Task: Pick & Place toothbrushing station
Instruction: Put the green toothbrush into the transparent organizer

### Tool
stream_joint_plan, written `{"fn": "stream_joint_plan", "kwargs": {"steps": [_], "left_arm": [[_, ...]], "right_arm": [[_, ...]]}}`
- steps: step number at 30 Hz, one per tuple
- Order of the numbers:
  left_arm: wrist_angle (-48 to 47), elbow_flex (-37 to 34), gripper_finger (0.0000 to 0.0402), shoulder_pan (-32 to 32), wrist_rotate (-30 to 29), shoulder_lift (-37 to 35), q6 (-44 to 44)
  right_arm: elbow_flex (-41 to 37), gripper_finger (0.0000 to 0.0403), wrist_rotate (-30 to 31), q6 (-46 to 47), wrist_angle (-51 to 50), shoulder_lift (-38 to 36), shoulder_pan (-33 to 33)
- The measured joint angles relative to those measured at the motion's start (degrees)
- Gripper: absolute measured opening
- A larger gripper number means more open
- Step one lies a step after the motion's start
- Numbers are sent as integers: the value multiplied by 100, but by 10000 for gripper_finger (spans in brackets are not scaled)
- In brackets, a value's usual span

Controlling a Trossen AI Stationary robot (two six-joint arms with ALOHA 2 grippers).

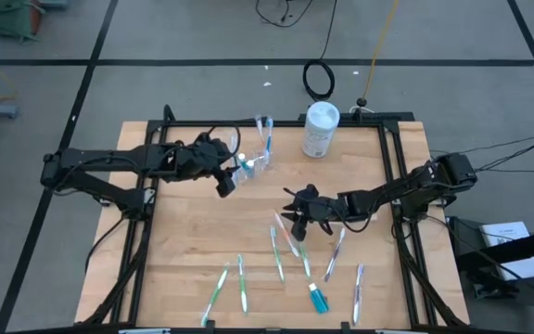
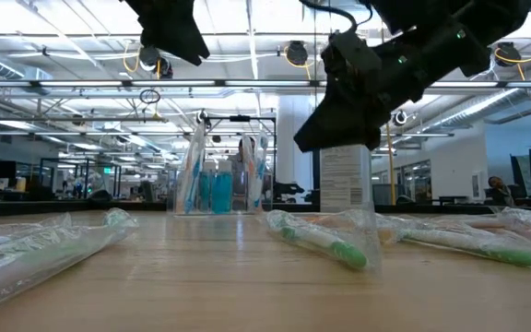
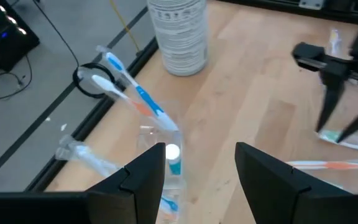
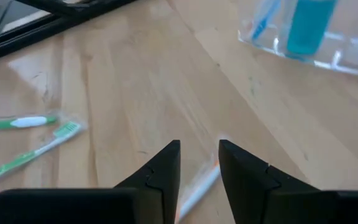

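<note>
A small clear cup [image 1: 253, 165] stands upright on the table at the far middle. It holds toothbrushes [image 1: 265, 134] that lean out over its rim, and blue tubes [image 2: 218, 189]. My left gripper [image 1: 227, 181] hovers open and empty just left of the cup [image 3: 166, 163], well above the table. My right gripper [image 1: 293, 223] is open above the loose wrapped toothbrushes [image 1: 286, 243]. One white and orange brush [image 4: 197, 186] lies on the table below the gap between its fingers [image 4: 199, 155]. The fingers touch nothing.
A white canister [image 1: 321, 128] stands at the far edge, right of the cup. Several wrapped toothbrushes [image 1: 242, 283] and a blue tube [image 1: 318, 299] lie scattered over the near middle of the table. Two green brushes [image 4: 23, 140] lie near my right gripper. A black frame [image 1: 392, 176] rims the table.
</note>
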Motion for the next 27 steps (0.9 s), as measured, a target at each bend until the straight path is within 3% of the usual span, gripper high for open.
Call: {"fn": "stream_joint_plan", "kwargs": {"steps": [10,16,27], "left_arm": [[-49,0,200,-203,-2,1,1],[-155,-12,200,-205,-3,1,-35],[-118,-68,200,-203,-8,1,-141]], "right_arm": [[-342,131,-62,1169,-108,-1,103],[-345,125,-634,1966,-40,-2,579],[-345,121,-529,3197,-1444,-4,1105]]}}
